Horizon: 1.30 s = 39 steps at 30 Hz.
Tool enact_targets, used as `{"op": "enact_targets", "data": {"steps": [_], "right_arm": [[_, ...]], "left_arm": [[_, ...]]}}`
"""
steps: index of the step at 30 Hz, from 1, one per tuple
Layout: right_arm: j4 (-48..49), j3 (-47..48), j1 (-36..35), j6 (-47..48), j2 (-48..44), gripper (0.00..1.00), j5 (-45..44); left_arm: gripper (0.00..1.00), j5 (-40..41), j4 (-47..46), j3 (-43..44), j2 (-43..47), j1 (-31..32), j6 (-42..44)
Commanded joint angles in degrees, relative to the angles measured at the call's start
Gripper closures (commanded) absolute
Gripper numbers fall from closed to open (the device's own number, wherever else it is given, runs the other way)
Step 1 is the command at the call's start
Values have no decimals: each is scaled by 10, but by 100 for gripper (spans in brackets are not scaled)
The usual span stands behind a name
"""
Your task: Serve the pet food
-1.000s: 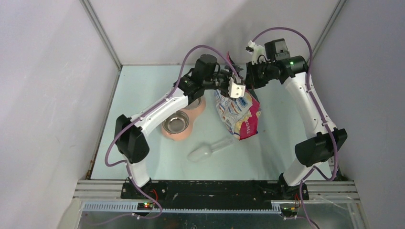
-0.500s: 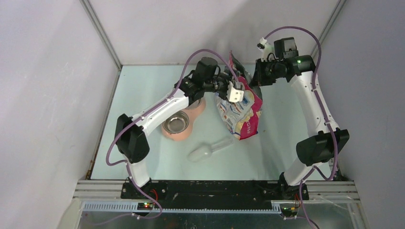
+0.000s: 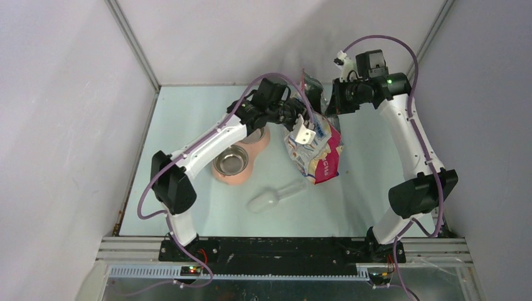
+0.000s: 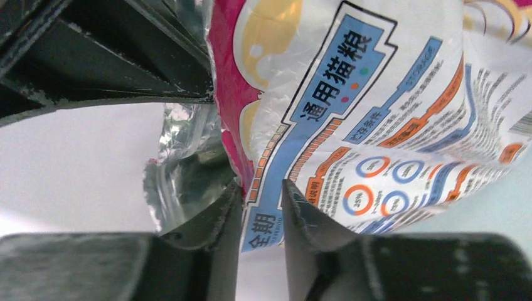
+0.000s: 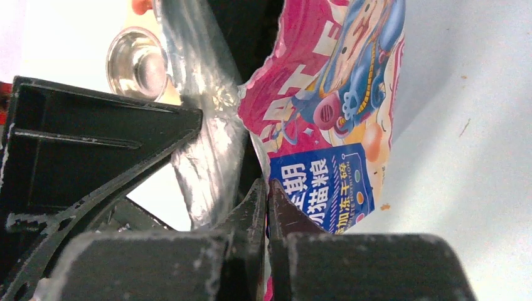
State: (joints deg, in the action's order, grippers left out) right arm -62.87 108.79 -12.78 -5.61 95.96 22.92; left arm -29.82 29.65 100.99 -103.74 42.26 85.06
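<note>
Right hand (image 5: 268,185) pinching bag (image 3: 318,158) rim — left hand (image 4: 261,188) astride opposite edge, grip unclear.

Cat food bag (image 3: 320,157) is sitting on the table (image 3: 182,138), twd the back. Feeder (image 3: 241,178) is sitting just left of it, w/ a steel bowl (image 3: 230,162) in it. Scoop (image 3: 275,196) is lying in front, btwn them.

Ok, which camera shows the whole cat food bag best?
The top view: almost the whole bag shows, from open top to bottom. The left wrist view shows only its printed side up close; the right wrist view, its pink front and silvery inside.
</note>
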Motion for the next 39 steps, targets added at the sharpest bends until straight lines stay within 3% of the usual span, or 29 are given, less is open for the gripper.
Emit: {"op": "enact_targets", "data": {"steps": [1,3,5,10,16,19,21,23,24,25,26,29,32,39], "right_arm": [[30,25,-4,7,5,100,-53],[33,45,-3,3,15,100,-72],[35,71,-3,-7,24,100,-94],[32,83,23,-60,10,100,-170],[20,3,26,-99,-51,100,-178],[24,-30,10,-88,-63,100,-128],[27,-30,5,-79,-56,91,-94],[29,-5,5,-63,-33,69,-77],[30,19,5,-50,-26,65,-74],[30,31,6,-45,-10,60,-73],[31,52,7,-37,-2,58,-74],[35,85,7,-20,37,57,-84],[32,120,4,0,70,58,-90],[38,157,-6,5,102,66,-110]], "left_arm": [[81,29,85,28,-1,7,55],[96,65,77,33,-1,7,49],[99,96,49,33,-1,1,37],[100,134,-141,39,-8,-49,2],[100,99,-120,149,-39,-105,-80],[100,87,-114,112,-6,-102,-97],[100,106,-137,56,28,-92,-134],[79,158,-195,6,56,-76,-257],[52,192,-207,14,60,-70,-373],[43,204,-174,52,59,-69,-434],[30,225,-150,85,53,-68,-569],[22,229,16,281,-19,-74,-806],[22,191,76,355,-70,-81,-998],[28,221,41,278,-85,-55,-1087]]}}
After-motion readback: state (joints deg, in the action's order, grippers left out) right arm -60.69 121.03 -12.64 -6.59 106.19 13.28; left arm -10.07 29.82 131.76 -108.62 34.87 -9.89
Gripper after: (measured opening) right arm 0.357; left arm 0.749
